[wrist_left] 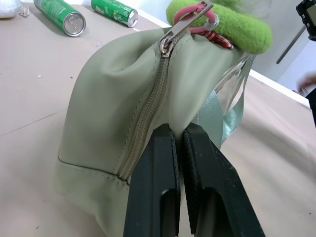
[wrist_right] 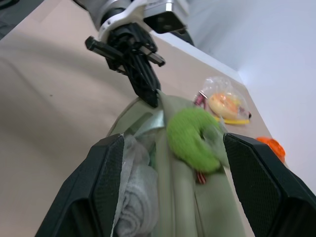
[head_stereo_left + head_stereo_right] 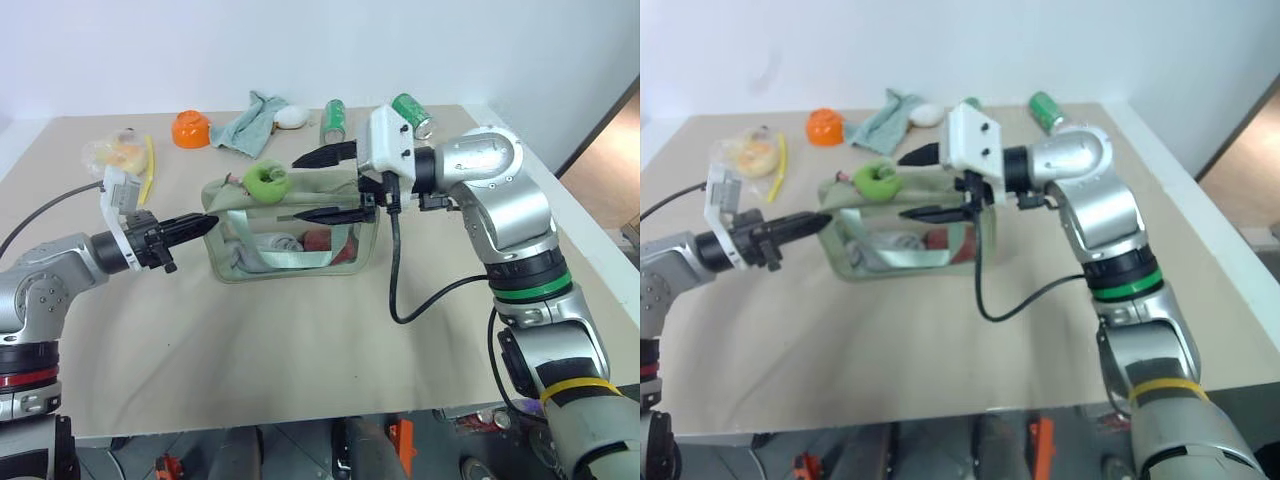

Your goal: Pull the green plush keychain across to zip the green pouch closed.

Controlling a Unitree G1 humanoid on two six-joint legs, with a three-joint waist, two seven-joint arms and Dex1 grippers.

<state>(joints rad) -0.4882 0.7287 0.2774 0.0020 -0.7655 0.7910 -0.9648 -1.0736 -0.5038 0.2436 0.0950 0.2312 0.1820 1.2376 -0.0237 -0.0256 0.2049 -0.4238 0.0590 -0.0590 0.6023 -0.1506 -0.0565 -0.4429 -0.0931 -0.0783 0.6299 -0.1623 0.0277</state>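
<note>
The green pouch point(image 3: 290, 245) stands mid-table, its clear side panel facing me. The green plush keychain point(image 3: 268, 182) rests on its top near the left end, clipped to the zipper pull point(image 1: 183, 28). My left gripper point(image 3: 207, 222) is level and shut on the fabric at the pouch's left end, beside the zipper point(image 1: 148, 118). From the right, my right gripper point(image 3: 318, 186) reaches in over the pouch. It is open, one finger above the top and one along the front side. In the right wrist view the keychain point(image 2: 192, 138) lies between its fingers point(image 2: 106, 182), untouched. Folded cloth shows inside the pouch.
Two green cans point(image 3: 334, 120) point(image 3: 412, 113), a grey-green rag point(image 3: 250, 122), a white object point(image 3: 291, 117) and an orange bowl point(image 3: 190, 128) sit along the back. A plastic bag of yellow items point(image 3: 118, 155) lies at the back left. A black cable point(image 3: 400, 290) hangs from my right wrist.
</note>
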